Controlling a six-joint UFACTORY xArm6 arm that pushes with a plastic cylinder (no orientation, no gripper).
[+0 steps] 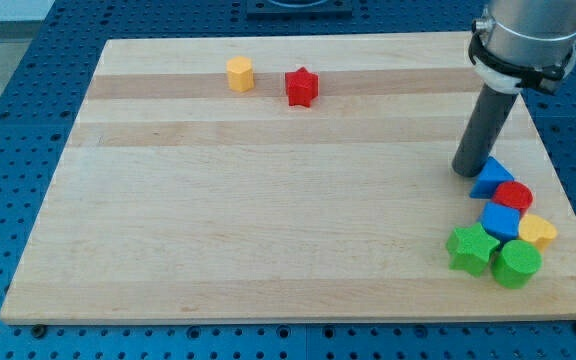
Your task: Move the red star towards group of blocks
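The red star [301, 87] lies near the view's top, a little left of centre. A yellow hexagon block [239, 74] sits just to its left. The group of blocks lies at the view's lower right: a blue triangle [489, 178], a red cylinder [514, 196], a blue cube [501, 220], a yellow block [538, 231], a green star [471, 248] and a green cylinder [516, 263]. My tip [467, 171] rests on the board right beside the blue triangle's left edge, far to the right of and below the red star.
The wooden board [268, 220] lies on a blue perforated table [8, 150]. The arm's grey body [524, 35] stands over the board's upper right corner.
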